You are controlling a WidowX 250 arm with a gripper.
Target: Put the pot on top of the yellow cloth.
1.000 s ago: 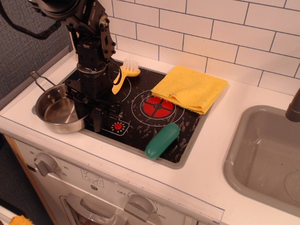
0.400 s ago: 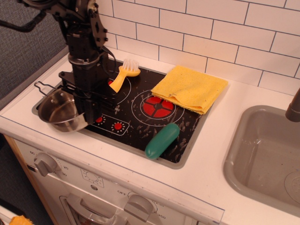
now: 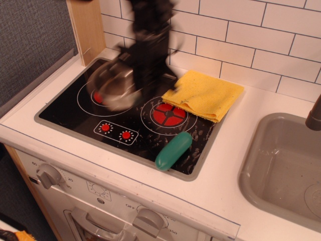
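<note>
The shiny steel pot (image 3: 111, 86) is blurred by motion and hangs in the air above the left burner of the black stovetop (image 3: 75, 113). My gripper (image 3: 139, 80), also blurred, is shut on the pot's right rim, with the arm rising above it. The mustard-yellow cloth (image 3: 203, 94) lies folded at the stovetop's back right corner, just right of the gripper and pot. It has nothing on it.
A green oblong object (image 3: 173, 150) lies at the front of the stovetop. A red burner (image 3: 168, 114) sits between pot and cloth. A grey sink (image 3: 283, 165) is at the right, a wooden panel (image 3: 88, 27) at the back left. The yellow brush is hidden behind the arm.
The gripper has lifted the pot off the stove's left edge and carried it up and to the right, toward the cloth. The arm now covers the brush.
</note>
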